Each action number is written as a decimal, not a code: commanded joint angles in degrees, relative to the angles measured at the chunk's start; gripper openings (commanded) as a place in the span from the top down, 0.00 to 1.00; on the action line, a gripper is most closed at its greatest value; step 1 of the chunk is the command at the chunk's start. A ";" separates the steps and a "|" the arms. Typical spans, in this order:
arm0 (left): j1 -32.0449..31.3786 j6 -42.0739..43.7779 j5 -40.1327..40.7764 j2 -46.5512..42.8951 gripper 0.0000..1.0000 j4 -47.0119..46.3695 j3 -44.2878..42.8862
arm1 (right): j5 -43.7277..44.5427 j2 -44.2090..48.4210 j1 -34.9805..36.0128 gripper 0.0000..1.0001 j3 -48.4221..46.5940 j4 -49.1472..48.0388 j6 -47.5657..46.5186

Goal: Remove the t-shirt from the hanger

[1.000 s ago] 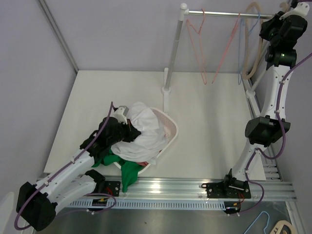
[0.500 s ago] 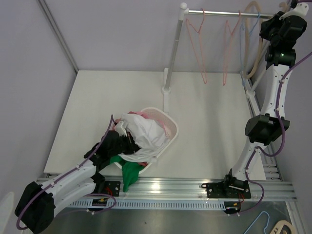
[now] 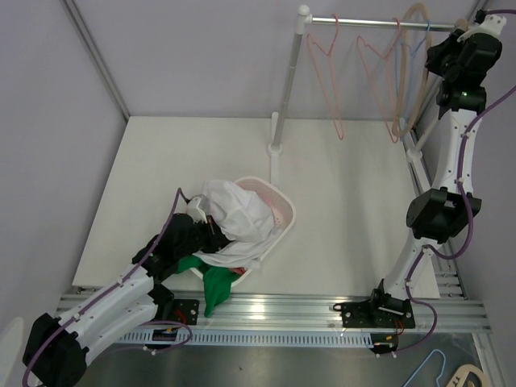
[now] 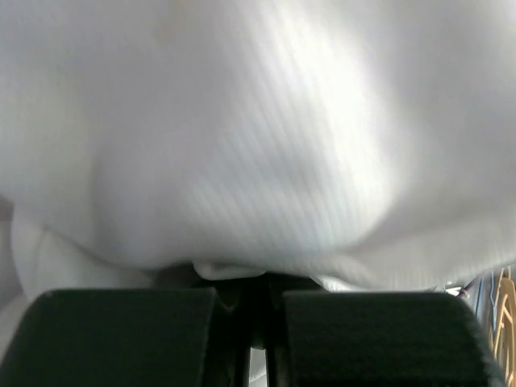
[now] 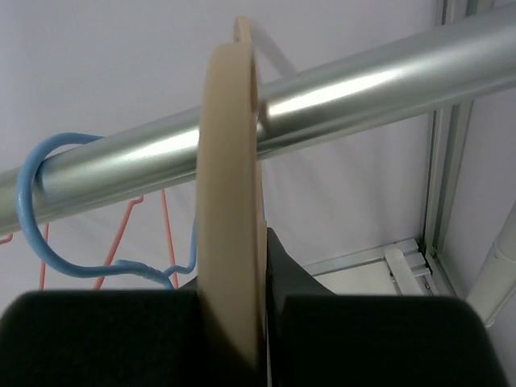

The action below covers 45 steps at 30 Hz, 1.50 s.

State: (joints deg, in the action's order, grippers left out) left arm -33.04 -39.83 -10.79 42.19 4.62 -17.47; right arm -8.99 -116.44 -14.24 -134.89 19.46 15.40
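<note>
White t-shirt (image 3: pixel 238 219) off the beige hanger (image 5: pixel 230 161), bunched in the basket (image 3: pixel 282 205) on the surface (image 3: pixel 355 218). The heap has no readable neck or hem; its longer extent runs from the basket's far side to its near side. A green garment (image 3: pixel 214 286) lies beneath it and spills over the near rim. Left gripper (image 4: pixel 250 294): fingers nearly together, pinching a fold of the t-shirt. Right gripper (image 5: pixel 266 300): fingers clamped on the beige hanger, which hooks over the rail (image 5: pixel 363 81) beside a blue hanger (image 5: pixel 48 242).
</note>
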 commanded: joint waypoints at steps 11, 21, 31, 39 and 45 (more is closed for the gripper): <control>-0.27 4.06 2.35 -4.40 0.98 6.54 -5.91 | -2.70 4.12 -2.19 1.00 1.21 12.95 1.74; -0.27 4.85 2.52 -3.70 0.99 6.19 -5.99 | -5.77 2.37 -2.99 1.00 -6.43 11.82 2.71; -0.27 5.03 2.35 -2.56 0.99 5.49 -6.52 | -3.23 6.05 -2.90 1.00 -3.89 7.52 1.39; -0.27 5.20 2.35 -2.20 0.99 5.13 -6.78 | -4.89 2.72 -2.38 1.00 -6.80 0.76 0.87; -0.27 5.38 2.61 -2.47 0.98 5.57 -6.69 | -4.11 0.61 -0.09 1.00 -6.08 -5.40 -2.91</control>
State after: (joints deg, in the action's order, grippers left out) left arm -33.06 -35.88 -9.13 40.12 10.70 -22.11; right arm -12.97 -114.32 -15.75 -139.59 21.02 15.16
